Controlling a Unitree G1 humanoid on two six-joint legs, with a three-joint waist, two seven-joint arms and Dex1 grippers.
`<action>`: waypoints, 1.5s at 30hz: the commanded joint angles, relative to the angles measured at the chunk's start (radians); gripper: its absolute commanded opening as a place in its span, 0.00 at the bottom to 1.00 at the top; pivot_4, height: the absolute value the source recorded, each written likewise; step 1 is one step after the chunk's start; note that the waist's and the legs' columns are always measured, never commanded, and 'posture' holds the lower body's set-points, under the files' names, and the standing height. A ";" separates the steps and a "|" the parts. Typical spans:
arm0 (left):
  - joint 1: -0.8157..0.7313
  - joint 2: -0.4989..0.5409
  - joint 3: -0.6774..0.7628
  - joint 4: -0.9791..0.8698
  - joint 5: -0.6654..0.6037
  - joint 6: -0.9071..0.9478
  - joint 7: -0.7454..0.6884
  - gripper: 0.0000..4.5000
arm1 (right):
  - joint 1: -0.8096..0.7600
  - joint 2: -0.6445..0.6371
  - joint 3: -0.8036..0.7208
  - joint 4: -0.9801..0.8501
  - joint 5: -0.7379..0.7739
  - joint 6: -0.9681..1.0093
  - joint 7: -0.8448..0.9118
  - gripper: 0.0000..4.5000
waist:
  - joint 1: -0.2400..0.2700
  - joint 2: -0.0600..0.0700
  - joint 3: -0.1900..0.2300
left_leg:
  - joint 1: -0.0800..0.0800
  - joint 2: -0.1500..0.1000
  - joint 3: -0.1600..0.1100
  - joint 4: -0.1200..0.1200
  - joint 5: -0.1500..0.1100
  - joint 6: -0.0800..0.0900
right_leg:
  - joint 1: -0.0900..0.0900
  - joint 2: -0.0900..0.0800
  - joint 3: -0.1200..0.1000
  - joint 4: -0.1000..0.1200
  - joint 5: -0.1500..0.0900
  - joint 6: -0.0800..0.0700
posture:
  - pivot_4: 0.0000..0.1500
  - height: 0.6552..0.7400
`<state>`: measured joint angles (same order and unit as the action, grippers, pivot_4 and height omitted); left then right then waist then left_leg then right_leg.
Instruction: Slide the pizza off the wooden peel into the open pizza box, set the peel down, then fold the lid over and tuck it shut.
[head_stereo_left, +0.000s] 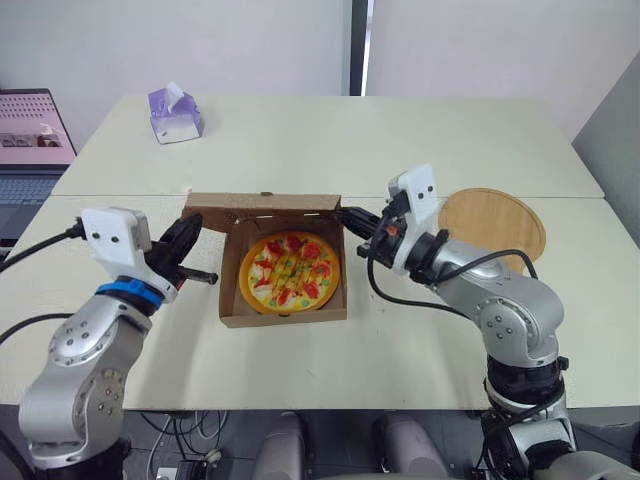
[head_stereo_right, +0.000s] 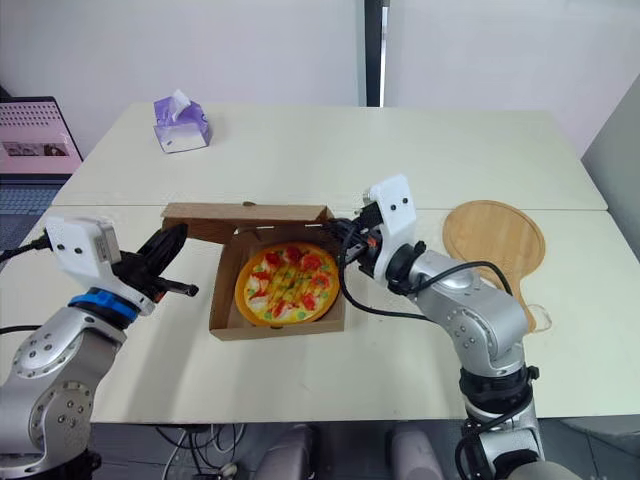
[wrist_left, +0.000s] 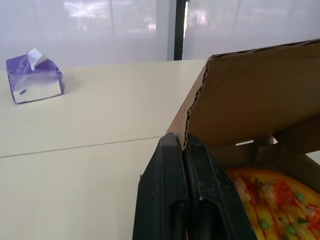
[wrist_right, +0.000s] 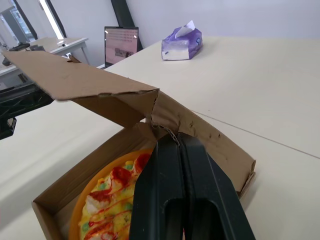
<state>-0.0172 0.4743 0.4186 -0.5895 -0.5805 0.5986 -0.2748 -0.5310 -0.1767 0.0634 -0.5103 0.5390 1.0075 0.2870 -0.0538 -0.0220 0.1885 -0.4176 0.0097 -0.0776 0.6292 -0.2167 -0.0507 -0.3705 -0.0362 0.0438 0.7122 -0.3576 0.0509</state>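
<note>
Item, pizza box (head_stereo_left: 283, 318): brown corrugated card, near the front middle of the pale table (head_stereo_left: 330, 150), base flat, front wall facing the robot. Item, pizza (head_stereo_left: 290, 272): round, orange rim, red and green toppings, lying inside the box base and filling most of it. Item, lid (head_stereo_left: 262, 207): hinged along the far wall, raised partway and tilted forward over the back of the pizza, side flaps hanging down. Item, left gripper (wrist_left: 184, 142): at the lid's left corner, its two black fingers pressed together with the card edge pinched between the tips. Item, right gripper (wrist_right: 175, 140): at the lid's right corner, fingers likewise closed tight on the card where the flap folds. Item, wooden peel (head_stereo_left: 495, 222): round light-wood blade, lying flat on the table to the robot's right of the box, apart from it, partly behind the right arm. Item, tissue box (head_stereo_left: 175, 115): purple, white tissue sticking up, far left part of the table, well apart from the pizza box. Item, laptop (head_stereo_left: 30, 150): open, beyond the table's left edge
</note>
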 joint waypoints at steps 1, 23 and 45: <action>0.009 -0.011 0.017 -0.037 0.010 -0.038 0.016 0.00 | 0.002 -0.003 -0.002 -0.041 0.034 0.029 0.002 0.01 | 0.000 0.000 0.000 | 0.000 0.000 0.000 0.000 0.000 0.000 | 0.000 0.000 0.000 0.000 0.000 -0.001 | 1.00 1.00; 0.015 -0.035 -0.006 0.038 0.035 -0.110 -0.010 0.00 | 0.009 -0.443 -0.035 0.227 0.047 -0.214 0.475 0.74 | 0.013 0.000 0.000 | 0.001 0.000 0.003 0.000 0.000 0.000 | 0.002 0.001 -0.001 -0.004 0.002 -0.004 | 1.00 1.00; 0.109 -0.075 -0.059 0.088 0.068 -0.225 -0.078 0.00 | -0.410 -0.141 0.053 0.815 -0.014 -0.282 0.744 0.01 | 0.023 0.000 0.000 | 0.000 0.003 0.002 0.000 0.000 0.000 | 0.002 0.003 0.000 -0.007 0.005 -0.008 | 1.00 1.00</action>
<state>0.0815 0.3989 0.3578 -0.4938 -0.5169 0.3832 -0.3489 -0.9317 -0.3106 0.1166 0.3534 0.5239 0.7223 1.0102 -0.0311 -0.0217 0.1887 -0.4174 0.0129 -0.0755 0.6291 -0.2166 -0.0508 -0.3686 -0.0325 0.0439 0.7059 -0.3529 0.0428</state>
